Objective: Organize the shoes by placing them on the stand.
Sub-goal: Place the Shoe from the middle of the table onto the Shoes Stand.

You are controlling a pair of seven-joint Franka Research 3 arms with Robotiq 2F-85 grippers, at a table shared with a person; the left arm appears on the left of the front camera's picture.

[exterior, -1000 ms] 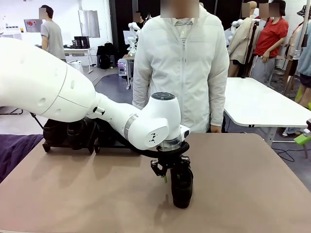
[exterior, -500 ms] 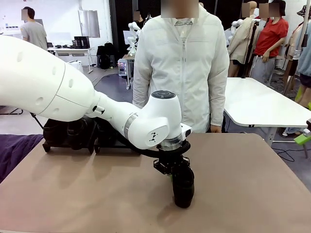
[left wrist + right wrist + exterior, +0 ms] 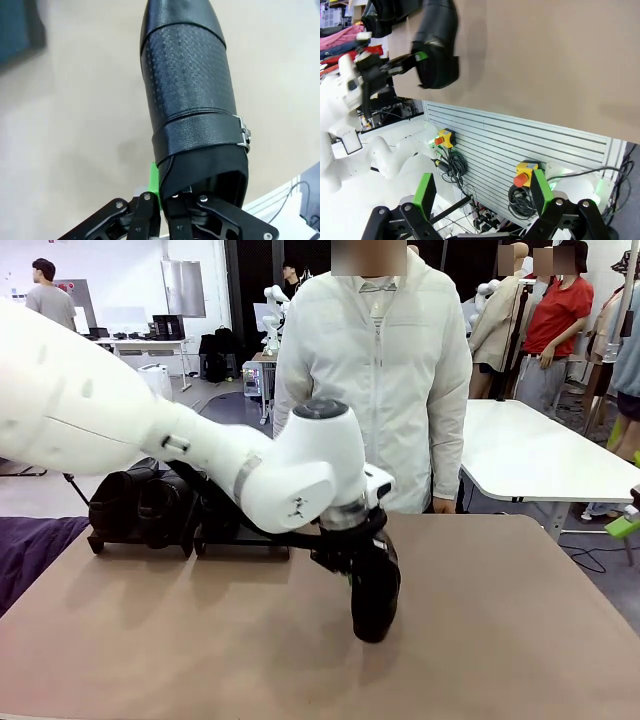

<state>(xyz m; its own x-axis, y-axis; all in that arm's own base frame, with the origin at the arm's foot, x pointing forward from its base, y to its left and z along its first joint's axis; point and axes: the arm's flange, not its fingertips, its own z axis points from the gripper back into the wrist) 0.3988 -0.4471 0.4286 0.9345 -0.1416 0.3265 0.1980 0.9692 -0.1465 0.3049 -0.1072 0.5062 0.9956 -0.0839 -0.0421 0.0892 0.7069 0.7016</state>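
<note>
The black leather slip-on shoe (image 3: 190,95) held by the left tool (image 3: 167,210) has a finely dotted, embossed texture across its upper, a smooth glossy rounded toe, and a plain band across the instep with a small silver metal buckle (image 3: 243,136) at one side. The left tool is clenched on the shoe's rear collar, one green pad (image 3: 154,181) pressed flat against the outside of the leather and the other finger inside the opening. In the front view this shoe (image 3: 375,592) hangs directly below the tool (image 3: 345,552), toe pointing down, its tip touching or just above the matte tan bench (image 3: 520,620); which of the two cannot be told. The right wrist view shows the same shoe (image 3: 437,45) beside the tool's black linkage.

To the side of the left tool, behind its glossy white rounded arm (image 3: 150,440), the low black tray-like stand (image 3: 245,535) sits near the bench's far edge, with other black shoes (image 3: 140,502) resting on it, their smooth uppers catching light. Their number cannot be counted behind the arm.

The right tool (image 3: 485,200) stands released, its black fingers with green pads spread wide apart with nothing between them, off the bench's edge.

Beyond the left tool, a person in a white zip jacket (image 3: 375,370) stands at the far side of the bench.
</note>
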